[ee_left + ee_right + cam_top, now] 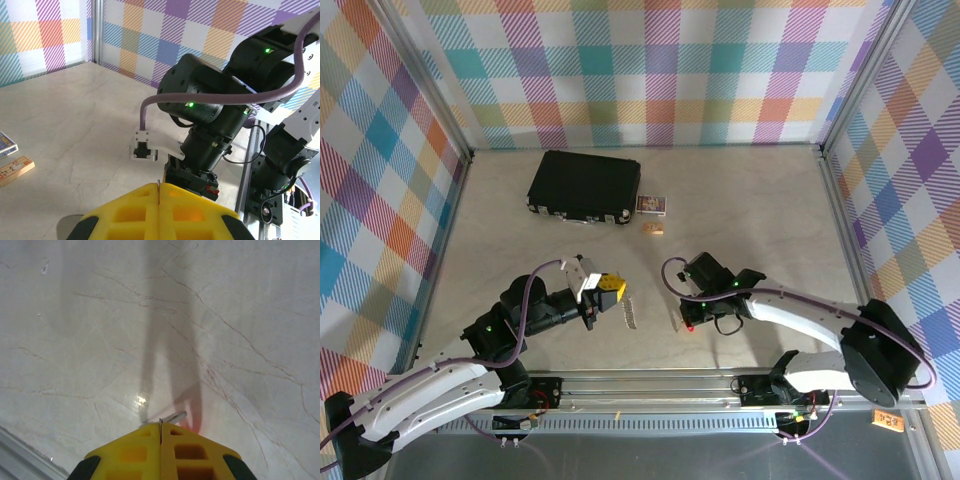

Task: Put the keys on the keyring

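Checked plaid panels wall in a pale, veined table (770, 200) on three sides, and a metal rail (650, 385) runs along its near edge. A black case (585, 185) lies toward the back, well short of the rear wall. A red-and-white card box (651, 205) sits just beside the case's right end, and a small tan block (653, 230) is near it in front. The rest of the surface is bare: a wide stretch at right rear, another along the left wall, and a band between the case and the arms.

The left gripper (615, 288) has its yellow fingers pressed together, with a thin tip showing at the seam in its wrist view (159, 186). The keys (630, 316) are held at its fingertips, well above the table.

The right gripper (685, 322) faces it across a narrow gap, jaws closed (160, 424) low over the table. It pinches the keyring (690, 327), whose silvery metal end (172, 416) pokes out at the fingertips with a red tint beside it.
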Motion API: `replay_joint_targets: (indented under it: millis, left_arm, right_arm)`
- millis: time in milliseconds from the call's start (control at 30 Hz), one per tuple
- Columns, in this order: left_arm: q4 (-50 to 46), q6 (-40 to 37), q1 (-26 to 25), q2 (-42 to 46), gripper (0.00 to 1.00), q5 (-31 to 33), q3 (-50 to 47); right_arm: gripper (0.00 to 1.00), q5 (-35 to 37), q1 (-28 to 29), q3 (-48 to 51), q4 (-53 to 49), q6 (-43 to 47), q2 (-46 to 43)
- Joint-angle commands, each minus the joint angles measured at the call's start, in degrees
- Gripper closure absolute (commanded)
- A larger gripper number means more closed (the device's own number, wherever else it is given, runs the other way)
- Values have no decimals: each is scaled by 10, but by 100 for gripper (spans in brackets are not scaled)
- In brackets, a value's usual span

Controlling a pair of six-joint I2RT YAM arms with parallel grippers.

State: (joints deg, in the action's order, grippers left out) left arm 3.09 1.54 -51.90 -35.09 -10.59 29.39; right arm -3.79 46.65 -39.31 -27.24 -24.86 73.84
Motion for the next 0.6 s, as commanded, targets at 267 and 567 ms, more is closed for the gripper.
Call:
replay_joint_targets:
  millis: [267,567]
  left_arm:
    - [82,1,21,-37,100,-26,-26]
    - [144,33,60,-76,100,-73,-41]
  right_arm:
    - [94,-51,-37,-28,38,11,89]
    - [70,-39,-44,-63,-27,12,75]
